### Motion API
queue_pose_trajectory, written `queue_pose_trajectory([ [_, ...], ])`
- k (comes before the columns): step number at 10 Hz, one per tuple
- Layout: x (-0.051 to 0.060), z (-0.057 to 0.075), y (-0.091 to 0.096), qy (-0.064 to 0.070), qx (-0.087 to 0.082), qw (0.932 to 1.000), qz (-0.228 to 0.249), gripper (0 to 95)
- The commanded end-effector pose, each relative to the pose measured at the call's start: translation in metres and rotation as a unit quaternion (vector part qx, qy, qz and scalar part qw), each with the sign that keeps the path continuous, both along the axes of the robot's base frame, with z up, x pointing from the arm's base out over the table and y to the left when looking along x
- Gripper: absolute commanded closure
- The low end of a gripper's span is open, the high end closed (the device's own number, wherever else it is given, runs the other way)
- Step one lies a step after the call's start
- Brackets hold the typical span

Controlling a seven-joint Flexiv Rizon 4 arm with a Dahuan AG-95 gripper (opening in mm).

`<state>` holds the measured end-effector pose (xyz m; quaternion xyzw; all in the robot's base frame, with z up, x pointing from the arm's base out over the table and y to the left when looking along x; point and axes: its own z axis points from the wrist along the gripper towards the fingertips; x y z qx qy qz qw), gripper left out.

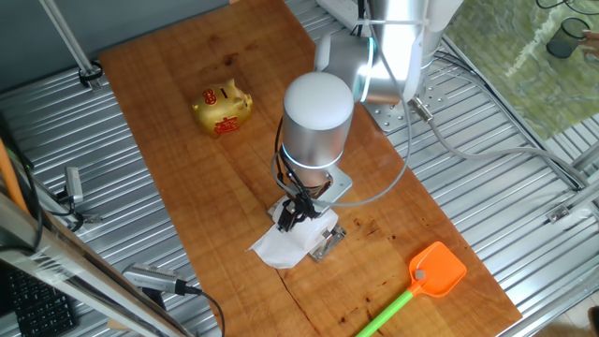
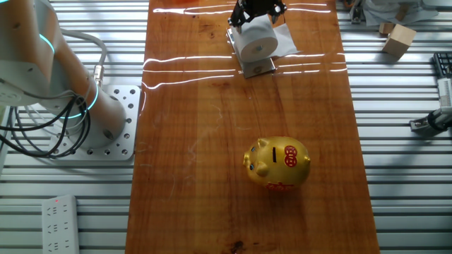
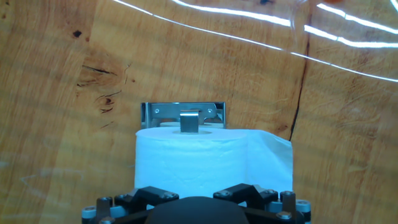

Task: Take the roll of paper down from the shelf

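Nearest the lens in the hand view is the dark body of the end effector, filling the lower edge of the picture, and directly beyond it the roll of paper, white and soft, with its tail of tissue spreading to one side. The fingertips themselves are hidden behind the housing and the roll, so I cannot tell whether they are spread or already pressing on the paper. Past the roll, the shelf shows as a shiny metal plate with a small tab at the roll's core, which suggests the roll still sits on its holder. In the other fixed view the end effector hangs right over the roll of paper, and the shelf lies flat on the tabletop at the far end, well apart from the golden piggy bank. My judgement is that the step in hand is the approach or grasp. The next move calls for a firm, gentle grip across the soft roll, then sliding it off the holder without dragging the shelf.
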<state>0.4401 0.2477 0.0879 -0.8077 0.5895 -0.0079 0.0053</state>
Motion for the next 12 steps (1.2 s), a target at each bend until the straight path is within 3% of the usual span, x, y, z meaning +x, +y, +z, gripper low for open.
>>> queue_pose_trajectory([
  [1, 0.0004, -0.0013, -0.0001, -0.001, 0.000, 1.0000, -0.001, 0.0],
  [6, -0.0006, -0.0056, -0.0009, -0.002, 0.002, 1.0000, -0.001, 0.0],
  [7, -0.0008, -0.0057, -0.0010, -0.001, 0.001, 1.0000, -0.001, 19.0],
  [11, -0.0009, -0.0056, -0.0013, 0.001, -0.002, 1.0000, 0.001, 19.0],
  [12, -0.0009, -0.0056, -0.0013, 0.002, -0.002, 1.0000, -0.001, 38.0],
])
